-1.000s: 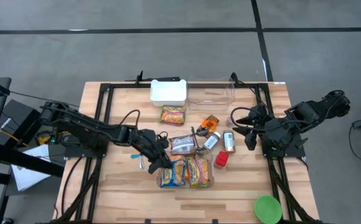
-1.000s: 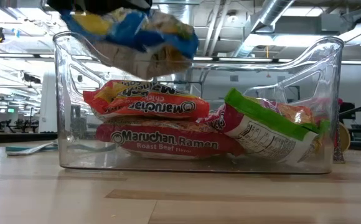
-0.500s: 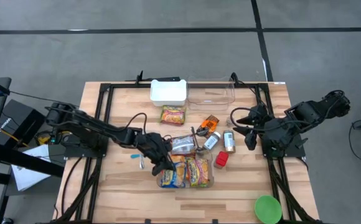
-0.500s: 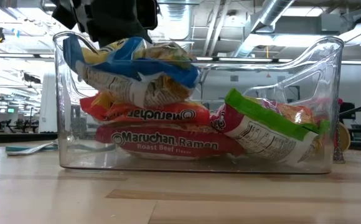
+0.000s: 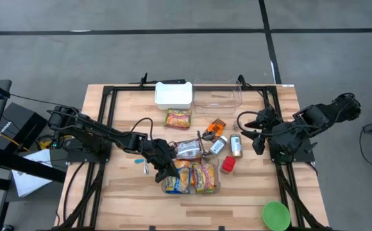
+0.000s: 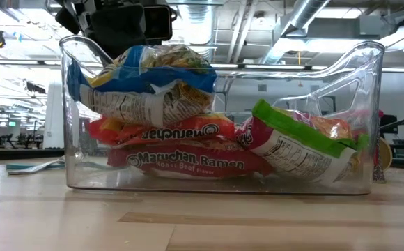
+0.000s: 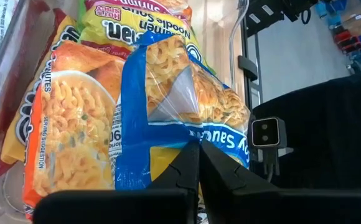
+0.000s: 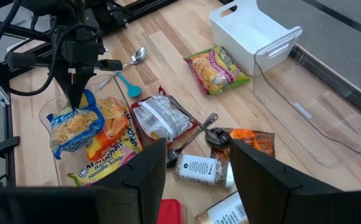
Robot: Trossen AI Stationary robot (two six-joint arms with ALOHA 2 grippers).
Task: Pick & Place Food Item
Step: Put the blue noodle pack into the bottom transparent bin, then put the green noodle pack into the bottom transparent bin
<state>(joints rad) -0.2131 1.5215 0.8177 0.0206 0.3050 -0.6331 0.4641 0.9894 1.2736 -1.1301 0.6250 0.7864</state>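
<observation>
A blue-and-yellow noodle packet (image 6: 146,84) lies on top of red ramen packs (image 6: 188,157) inside a clear plastic bin (image 6: 369,104) near the table's front edge. A green-and-pink pack (image 6: 299,146) leans in the bin's other half. My left gripper (image 5: 167,172) stands over the bin's left end, shut on the blue packet (image 7: 168,99). My right gripper (image 5: 258,138) waits open and empty at the table's right side. My left gripper pinches the blue packet's end edge (image 7: 196,138) between its two fingers, coming from above and pointing down. The packet lies below the fingers and rests on the red ramen packs in the bin, roughly level.
A white bin (image 5: 173,95) and a second clear bin (image 5: 217,96) stand at the far edge. A loose ramen pack (image 5: 178,118), a silver pouch (image 5: 189,149), spice jars (image 5: 236,145), a red item (image 5: 228,165) and a green bowl (image 5: 276,215) lie around.
My left gripper has gone down over the clear bin with the blue packet. The packet was lifted above the bin's rim and now rests on the red ramen packs, which are pressed a little flatter.
</observation>
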